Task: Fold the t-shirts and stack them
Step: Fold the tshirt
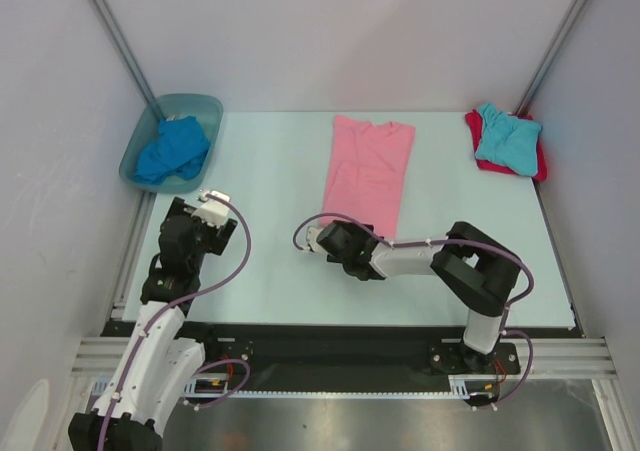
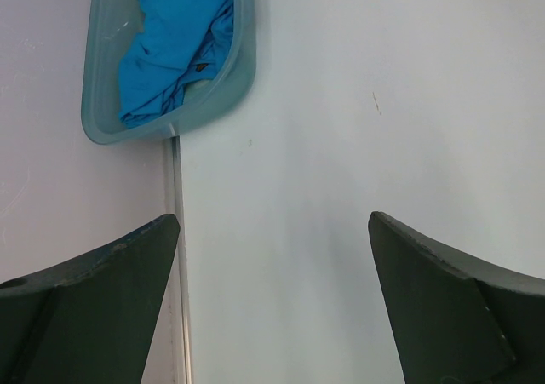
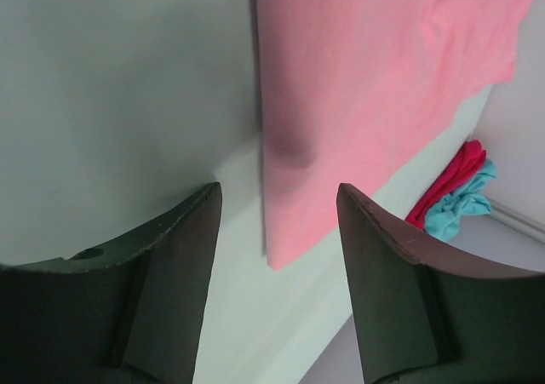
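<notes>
pink shirt [image 1: 367, 171]: flat on the surface [image 1: 270, 171], middle of the frame, long and thin.
right fingers [image 1: 318, 239]: apart, holding nothing, just by the shirt's bottom edge.
left fingers [image 1: 212, 203]: wide apart, holding nothing.
my tip: i'd pinch the bottom edge low, then carry it straight to the neck.

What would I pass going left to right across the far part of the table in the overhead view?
plastic tub holding the blue shirt → pink shirt → turquoise shirt piled on the red shirt
</notes>
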{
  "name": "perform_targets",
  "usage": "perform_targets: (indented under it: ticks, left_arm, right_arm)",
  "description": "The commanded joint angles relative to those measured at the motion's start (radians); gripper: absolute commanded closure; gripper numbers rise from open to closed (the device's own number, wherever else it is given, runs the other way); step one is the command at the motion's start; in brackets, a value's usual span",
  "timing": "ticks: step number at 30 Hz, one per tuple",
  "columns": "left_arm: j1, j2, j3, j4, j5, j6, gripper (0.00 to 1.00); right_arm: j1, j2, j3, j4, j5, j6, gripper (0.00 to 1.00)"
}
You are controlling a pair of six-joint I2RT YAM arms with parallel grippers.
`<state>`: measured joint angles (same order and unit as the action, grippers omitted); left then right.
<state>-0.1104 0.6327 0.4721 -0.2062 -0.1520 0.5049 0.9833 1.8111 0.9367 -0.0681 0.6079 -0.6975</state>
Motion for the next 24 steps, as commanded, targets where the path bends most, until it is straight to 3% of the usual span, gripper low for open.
perform_targets:
  ticks: [1, 9, 11, 13, 15, 16, 20, 24]
  left_arm:
    - [-0.005, -0.013, 0.014, 0.010, 0.017, -0.017, 0.00]
    - [-0.005, -0.008, 0.016, 0.010, 0.017, -0.017, 0.00]
    - [-0.006, -0.010, 0.013, 0.010, 0.019, -0.014, 0.00]
    - [-0.005, -0.007, 0.013, 0.013, 0.020, -0.014, 0.00]
    - [-0.005, -0.004, 0.014, 0.013, 0.016, -0.014, 0.00]
    - [-0.005, -0.002, 0.016, 0.013, 0.019, -0.012, 0.00]
    - [-0.005, -0.002, 0.014, 0.014, 0.019, -0.014, 0.00]
    - [-0.005, 0.004, 0.014, 0.019, 0.016, -0.012, 0.00]
  right_arm:
    - [-0.008, 0.059, -0.029, 0.054, -0.005, -0.013, 0.37]
    - [-0.029, 0.155, -0.052, 0.209, 0.036, -0.099, 0.39]
    - [-0.035, 0.160, -0.053, 0.224, 0.038, -0.114, 0.49]
    - [-0.043, 0.166, -0.049, 0.235, 0.035, -0.120, 0.80]
    - [-0.049, 0.166, -0.047, 0.229, 0.036, -0.122, 0.97]
    - [-0.049, 0.162, -0.049, 0.229, 0.036, -0.119, 1.00]
    - [-0.031, 0.099, -0.039, 0.176, 0.026, -0.097, 1.00]
    - [0.000, -0.019, 0.045, -0.011, -0.026, -0.027, 1.00]
